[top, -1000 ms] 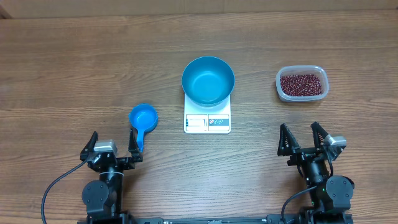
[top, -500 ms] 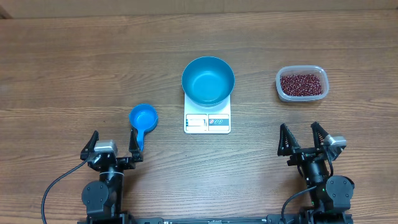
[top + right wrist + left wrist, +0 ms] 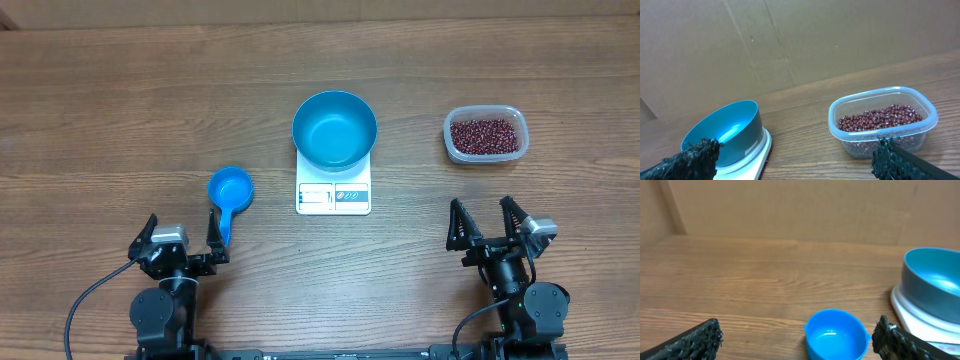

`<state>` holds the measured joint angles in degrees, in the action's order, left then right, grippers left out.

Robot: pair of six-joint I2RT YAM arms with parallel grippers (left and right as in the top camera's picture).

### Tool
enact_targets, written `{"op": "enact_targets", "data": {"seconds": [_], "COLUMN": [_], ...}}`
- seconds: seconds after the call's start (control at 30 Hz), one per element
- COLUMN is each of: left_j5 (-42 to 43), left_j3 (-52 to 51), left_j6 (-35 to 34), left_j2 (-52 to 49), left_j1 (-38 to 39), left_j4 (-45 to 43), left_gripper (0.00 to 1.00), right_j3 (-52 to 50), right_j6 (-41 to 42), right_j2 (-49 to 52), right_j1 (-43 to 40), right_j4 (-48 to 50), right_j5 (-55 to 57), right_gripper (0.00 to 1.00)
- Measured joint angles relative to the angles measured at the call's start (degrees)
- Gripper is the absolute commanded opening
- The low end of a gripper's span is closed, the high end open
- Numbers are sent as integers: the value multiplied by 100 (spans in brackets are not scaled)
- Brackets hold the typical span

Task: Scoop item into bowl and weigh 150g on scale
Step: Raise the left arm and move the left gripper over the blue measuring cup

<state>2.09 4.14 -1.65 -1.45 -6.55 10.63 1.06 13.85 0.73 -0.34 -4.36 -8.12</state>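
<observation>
The bright blue bowl [image 3: 334,129] [image 3: 935,277] [image 3: 725,132] sits on the white scale [image 3: 333,189] [image 3: 747,162] at table centre. Dark red-brown beans [image 3: 485,135] [image 3: 880,117] fill a clear tub [image 3: 484,134] [image 3: 882,120] at the right. A small blue scoop [image 3: 229,192] [image 3: 836,334] lies left of the scale, handle toward the near edge. My left gripper [image 3: 182,240] [image 3: 796,340] is open just in front and to the left of the scoop, touching nothing. My right gripper [image 3: 486,225] [image 3: 795,157] is open near the front edge, below the tub, empty.
A brown cardboard wall [image 3: 790,207] [image 3: 790,40] stands along the far side of the wooden table [image 3: 120,110]. Both arm bases sit at the near edge, with black cables trailing from them.
</observation>
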Motion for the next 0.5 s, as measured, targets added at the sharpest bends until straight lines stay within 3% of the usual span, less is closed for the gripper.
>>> {"op": "enact_targets", "data": {"seconds": [0.27, 0.5], "left_j5": [-271, -326], "left_j3": [728, 1403], "left_j6": [76, 76], "left_j2": [-796, -2162], "left_j1": [0, 0], "left_j4": [118, 162], "left_gripper": [100, 100], "right_j3": [0, 0], "right_j6": [2, 0], "right_j2": [0, 0], "right_j1": [0, 0], "right_j4": [-2, -2], "right_j5": [2, 2], "right_gripper": [100, 100]}}
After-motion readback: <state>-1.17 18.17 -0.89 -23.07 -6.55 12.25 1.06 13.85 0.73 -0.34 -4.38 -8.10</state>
